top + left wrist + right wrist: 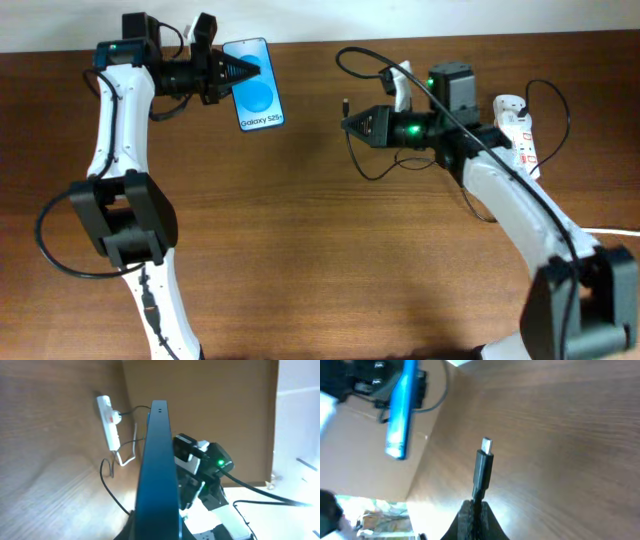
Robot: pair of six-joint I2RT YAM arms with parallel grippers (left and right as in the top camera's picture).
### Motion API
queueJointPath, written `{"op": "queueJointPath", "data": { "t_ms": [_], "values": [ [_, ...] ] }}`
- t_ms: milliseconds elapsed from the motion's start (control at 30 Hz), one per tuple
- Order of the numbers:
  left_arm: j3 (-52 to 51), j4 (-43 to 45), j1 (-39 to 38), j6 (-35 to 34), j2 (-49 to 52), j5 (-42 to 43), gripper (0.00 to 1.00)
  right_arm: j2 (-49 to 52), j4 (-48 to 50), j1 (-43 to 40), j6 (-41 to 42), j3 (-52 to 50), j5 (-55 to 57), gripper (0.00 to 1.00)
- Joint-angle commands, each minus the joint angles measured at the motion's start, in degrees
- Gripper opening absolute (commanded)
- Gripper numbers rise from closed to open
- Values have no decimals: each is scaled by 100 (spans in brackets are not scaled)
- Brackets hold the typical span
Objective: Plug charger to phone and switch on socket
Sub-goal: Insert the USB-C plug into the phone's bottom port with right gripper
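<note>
Still apart from the phone [255, 83], charger [482, 467] plug lengthwise toward the table's far edge.

Brown wood-grain table [300, 230]; pale wall strip [400, 15] behind far edge; blurred clutter [375, 520], possibly papers.

Looks evenly lit from above, nothing harsh, just soft shadows on the table [300, 250]. Goes blown-out white around 3 o'clock in the left wrist view, with the phone [157, 475] edge blurry up close. Washes out near 7 o'clock on the right wrist, shows the charger [482, 467] tip fairly sharp, smears the phone at 10 o'clock.
</note>
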Motion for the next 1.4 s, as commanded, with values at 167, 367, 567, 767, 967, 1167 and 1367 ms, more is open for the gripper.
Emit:
{"op": "queueJointPath", "data": {
  "t_ms": [167,367,567,767,967,1167,1367],
  "values": [
    [39,2,-361,-50,-50,498,0,-763,-811,546,-151,-22,-673,4],
    [39,4,-358,-85,-50,498,0,-450,-391,1364,291,-22,-310,4],
    [39,61,-271,-155,-50,498,0,-68,570,1550,1043,-26,-267,4],
    [39,160,-168,-372,-50,498,0,46,678,1550,1060,-63,-306,4],
    [39,352,-170,-706,-50,496,0,46,739,1550,1123,-76,-304,4],
    [39,354,-216,-719,-50,496,0,46,835,1626,1121,-76,-238,4],
    [39,352,-343,-717,-50,496,0,46,846,1620,1123,-76,-173,4]
  ]
}}
